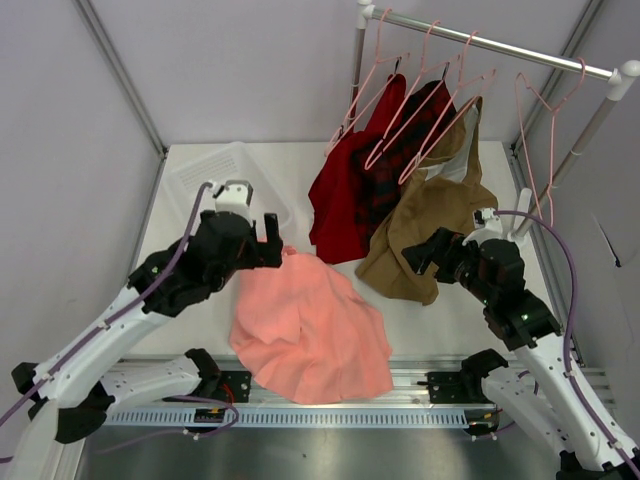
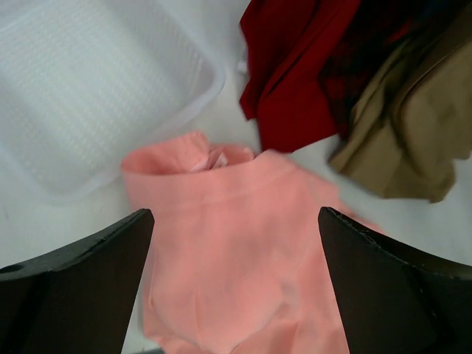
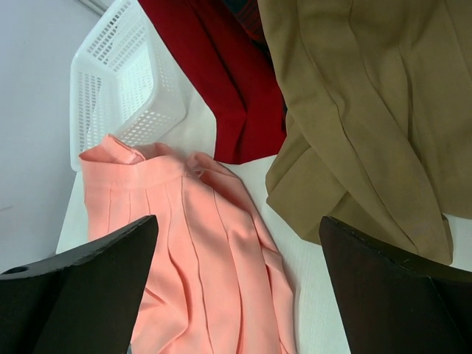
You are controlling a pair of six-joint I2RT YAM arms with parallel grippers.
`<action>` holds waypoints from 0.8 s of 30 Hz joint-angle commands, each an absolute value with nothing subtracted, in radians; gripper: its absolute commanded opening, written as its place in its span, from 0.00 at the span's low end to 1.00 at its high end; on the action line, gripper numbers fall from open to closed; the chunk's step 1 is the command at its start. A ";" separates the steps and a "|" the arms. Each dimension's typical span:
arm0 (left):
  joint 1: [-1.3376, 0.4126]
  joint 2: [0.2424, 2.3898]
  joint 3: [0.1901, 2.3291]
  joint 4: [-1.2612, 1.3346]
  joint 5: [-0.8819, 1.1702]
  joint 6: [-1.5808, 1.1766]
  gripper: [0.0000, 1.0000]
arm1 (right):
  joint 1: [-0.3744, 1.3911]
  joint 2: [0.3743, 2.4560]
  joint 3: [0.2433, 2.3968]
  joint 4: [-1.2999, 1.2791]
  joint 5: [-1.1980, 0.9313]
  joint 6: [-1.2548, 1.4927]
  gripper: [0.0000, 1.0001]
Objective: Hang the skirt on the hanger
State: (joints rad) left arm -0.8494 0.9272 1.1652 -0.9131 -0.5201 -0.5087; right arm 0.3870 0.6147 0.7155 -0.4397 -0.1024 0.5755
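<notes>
The salmon-pink skirt [image 1: 310, 325] lies spread flat on the table near the front edge, with its waistband toward the back. My left gripper [image 1: 268, 240] hovers over the waistband end, open and holding nothing. In the left wrist view the skirt [image 2: 236, 243] fills the wide gap of that gripper [image 2: 236, 214]. My right gripper [image 1: 425, 255] is open to the right of the skirt, beside the tan garment. In its wrist view the pleated skirt [image 3: 199, 251] lies below the gripper [image 3: 237, 221]. An empty pale-pink hanger [image 1: 551, 160] hangs at the right end of the rail.
A silver rail [image 1: 500, 45] crosses the back right. From it, on pink hangers, hang a dark red garment [image 1: 345, 200], a plaid one [image 1: 400, 150] and a tan-brown one [image 1: 430, 230]. A white mesh basket [image 1: 225, 180] sits at the back left.
</notes>
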 commanded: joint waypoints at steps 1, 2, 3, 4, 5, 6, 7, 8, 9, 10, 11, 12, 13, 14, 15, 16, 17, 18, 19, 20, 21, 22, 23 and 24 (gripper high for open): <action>-0.847 1.035 1.327 -0.858 -0.423 -0.433 0.98 | 0.402 0.609 0.724 -0.428 -0.029 0.578 1.00; -0.847 1.035 1.327 -0.842 -0.422 -0.428 0.98 | 0.402 0.609 0.724 -0.436 -0.029 0.578 1.00; -0.848 1.055 1.327 -0.825 -0.402 -0.426 0.98 | 0.402 0.607 0.724 -0.443 -0.012 0.578 0.99; -0.850 1.095 1.319 -0.810 -0.362 -0.422 0.97 | 0.402 0.606 0.724 -0.451 -0.005 0.580 0.99; -0.851 1.115 1.303 -0.780 -0.341 -0.404 0.97 | 0.403 0.603 0.724 -0.465 -0.002 0.580 0.99; -0.851 1.132 1.272 -0.761 -0.319 -0.391 0.96 | 0.403 0.601 0.724 -0.472 -0.002 0.578 0.99; -0.851 1.165 1.244 -0.744 -0.274 -0.373 0.96 | 0.403 0.600 0.724 -0.479 -0.002 0.577 0.99; -0.850 1.184 1.232 -0.729 -0.253 -0.336 0.96 | 0.403 0.595 0.723 -0.491 0.026 0.575 0.99; -0.848 1.202 1.224 -0.713 -0.242 -0.325 0.96 | 0.403 0.594 0.723 -0.494 0.031 0.571 0.99; -0.850 1.241 1.215 -0.712 -0.241 -0.316 0.96 | 0.403 0.592 0.721 -0.497 0.032 0.569 0.99; -0.847 1.258 1.212 -0.706 -0.250 -0.307 0.96 | 0.403 0.589 0.722 -0.500 0.032 0.560 0.99; -0.844 1.273 1.210 -0.687 -0.256 -0.299 0.96 | 0.403 0.589 0.723 -0.502 0.032 0.558 0.99; -0.838 1.287 1.207 -0.678 -0.264 -0.295 0.96 | 0.403 0.591 0.724 -0.502 0.032 0.555 0.99; -0.824 1.311 1.203 -0.666 -0.265 -0.284 0.96 | 0.402 0.594 0.724 -0.502 0.032 0.549 0.99; -0.816 1.321 1.194 -0.648 -0.265 -0.276 0.95 | 0.402 0.595 0.726 -0.502 0.034 0.548 0.99; -0.807 1.328 1.180 -0.611 -0.259 -0.269 0.95 | 0.403 0.597 0.727 -0.502 0.035 0.546 1.00; -0.784 1.347 1.171 -0.594 -0.235 -0.264 0.94 | 0.403 0.597 0.727 -0.502 0.035 0.545 0.99; -0.773 1.354 1.164 -0.585 -0.220 -0.265 0.94 | 0.402 0.600 0.727 -0.502 0.037 0.543 0.99; -0.761 1.365 1.160 -0.568 -0.210 -0.267 0.94 | 0.403 0.601 0.729 -0.503 0.037 0.543 0.99; -0.744 1.385 1.149 -0.563 -0.209 -0.268 0.94 | 0.402 0.600 0.729 -0.505 0.040 0.543 0.99; -0.738 1.394 1.146 -0.555 -0.206 -0.265 0.94 | 0.403 0.600 0.729 -0.506 0.041 0.540 0.99; -0.732 1.400 1.141 -0.548 -0.204 -0.262 0.94 | 0.403 0.600 0.727 -0.508 0.044 0.540 0.99; -0.723 1.405 1.122 -0.525 -0.203 -0.258 0.93 | 0.402 0.598 0.727 -0.509 0.049 0.535 0.99; -0.718 1.420 1.118 -0.516 -0.181 -0.258 0.93 | 0.403 0.600 0.729 -0.509 0.051 0.534 0.99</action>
